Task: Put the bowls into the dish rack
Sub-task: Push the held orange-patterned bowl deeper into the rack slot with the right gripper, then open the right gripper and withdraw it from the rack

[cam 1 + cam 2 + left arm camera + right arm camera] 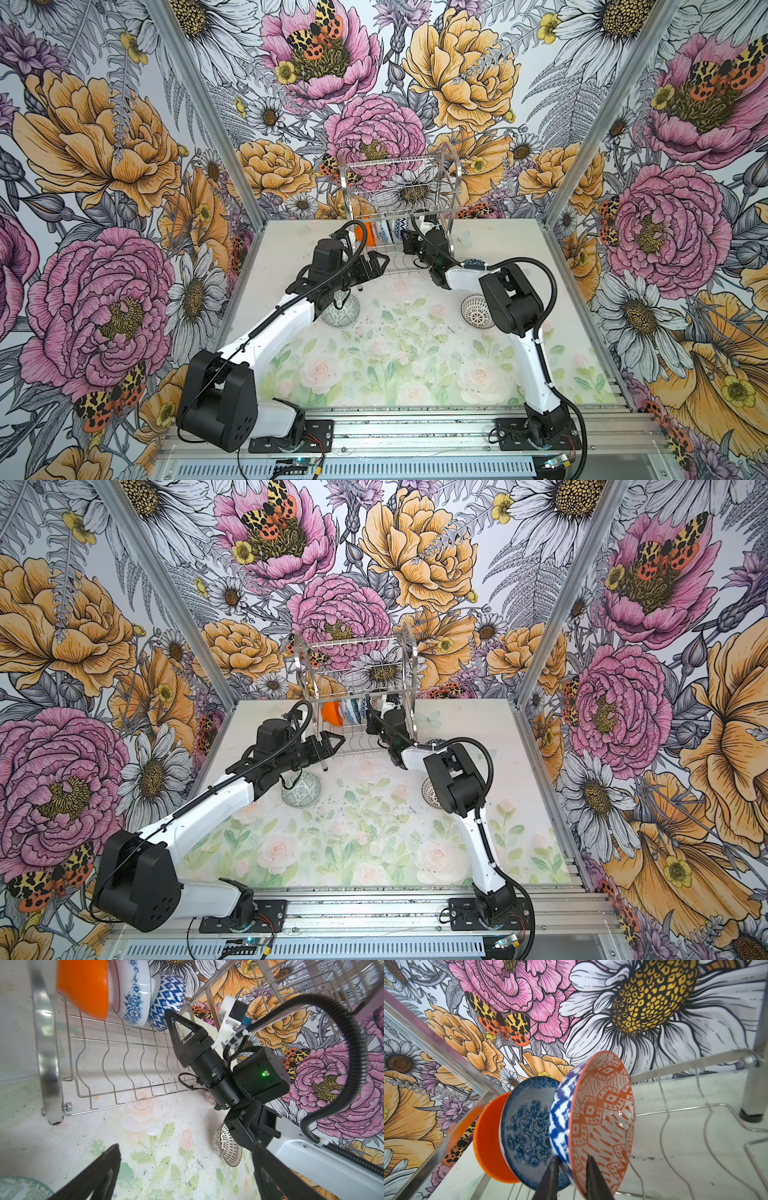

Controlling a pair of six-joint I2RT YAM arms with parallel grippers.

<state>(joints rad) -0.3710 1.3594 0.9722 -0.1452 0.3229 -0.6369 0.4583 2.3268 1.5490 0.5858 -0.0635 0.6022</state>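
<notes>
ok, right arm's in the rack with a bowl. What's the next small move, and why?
Probably open the right gripper fully to let go. Its fingers straddle the rim of the orange-patterned bowl, which already stands on edge in the lower tier of the dish rack, next to the blue floral bowl and orange bowl. Whether the jaws pinch it can't be told.

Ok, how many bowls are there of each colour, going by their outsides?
Orange bowl: 1
Blue-and-white bowls: 2
Grey-green bowl: 1
Black-and-white bowl: 1
Mostly hidden bowl, colour unclear: 1
Total: 6
</notes>
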